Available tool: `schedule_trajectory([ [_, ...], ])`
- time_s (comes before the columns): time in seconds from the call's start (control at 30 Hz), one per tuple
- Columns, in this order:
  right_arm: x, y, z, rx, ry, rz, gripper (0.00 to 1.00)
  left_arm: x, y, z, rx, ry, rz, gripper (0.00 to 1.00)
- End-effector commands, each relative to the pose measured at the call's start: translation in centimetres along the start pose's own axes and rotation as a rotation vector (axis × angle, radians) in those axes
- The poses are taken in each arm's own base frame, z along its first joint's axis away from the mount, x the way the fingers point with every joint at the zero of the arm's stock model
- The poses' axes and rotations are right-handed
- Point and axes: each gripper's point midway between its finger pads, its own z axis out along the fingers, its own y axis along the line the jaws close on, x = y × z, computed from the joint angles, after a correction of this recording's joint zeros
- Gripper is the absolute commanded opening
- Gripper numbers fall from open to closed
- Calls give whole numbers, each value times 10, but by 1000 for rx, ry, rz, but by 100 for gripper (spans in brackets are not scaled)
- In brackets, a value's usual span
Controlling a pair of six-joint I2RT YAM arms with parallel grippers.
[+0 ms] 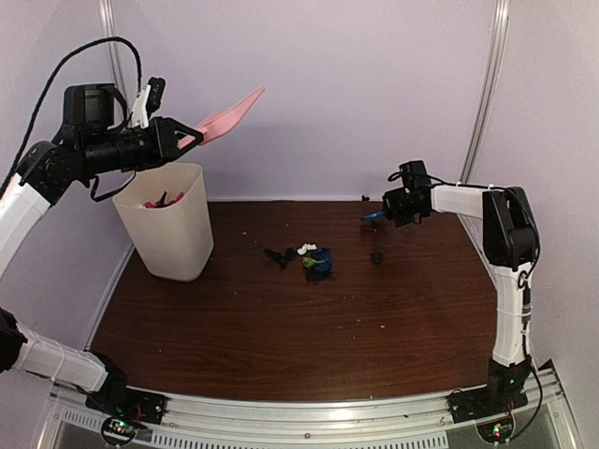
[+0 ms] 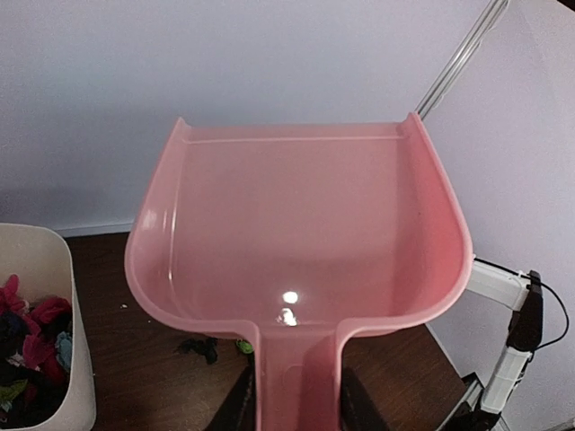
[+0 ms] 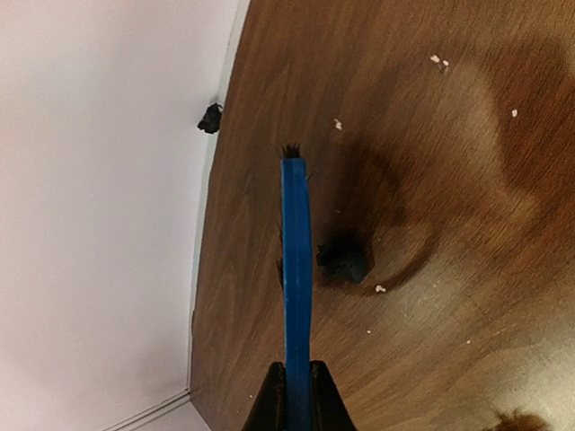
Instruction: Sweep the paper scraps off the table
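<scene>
A cluster of paper scraps, blue, green, white and black, lies mid-table. One black scrap lies apart to its right, also visible in the right wrist view beside the brush. My left gripper is shut on the handle of the pink dustpan, held high over the bin. Its tray looks empty, with the left gripper clamped on the handle. My right gripper is shut on the blue hand brush at the far right, above the table.
A cream bin stands at the table's far left, with coloured scraps inside it. Another black scrap sits against the back wall. Tiny white crumbs dot the wood. A silver rail runs along the front edge.
</scene>
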Motion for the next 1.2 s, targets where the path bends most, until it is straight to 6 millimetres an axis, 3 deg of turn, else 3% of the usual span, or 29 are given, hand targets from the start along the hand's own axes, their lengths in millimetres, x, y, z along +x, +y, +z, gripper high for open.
schedule_trajectory([
  [0.0,0,-2,17,-13,46,75,0,0,-9,-5,16,-28,111,0],
  [0.2,11,-39,10,125,85,86,0,17,2,4,-20,6,120,0],
  [0.47,35,-95,-24,267,168,88,0,31,4,19,-19,48,125,0],
  [0.57,46,-125,-41,301,198,95,0,36,3,23,-13,56,129,0],
  [0.93,97,-181,-120,371,289,-12,0,70,-7,35,11,133,188,0],
  [1.07,122,-212,-152,405,328,-39,0,88,-6,36,2,164,223,0],
  [1.17,139,-223,-178,404,349,-68,0,102,0,34,-9,189,231,0],
])
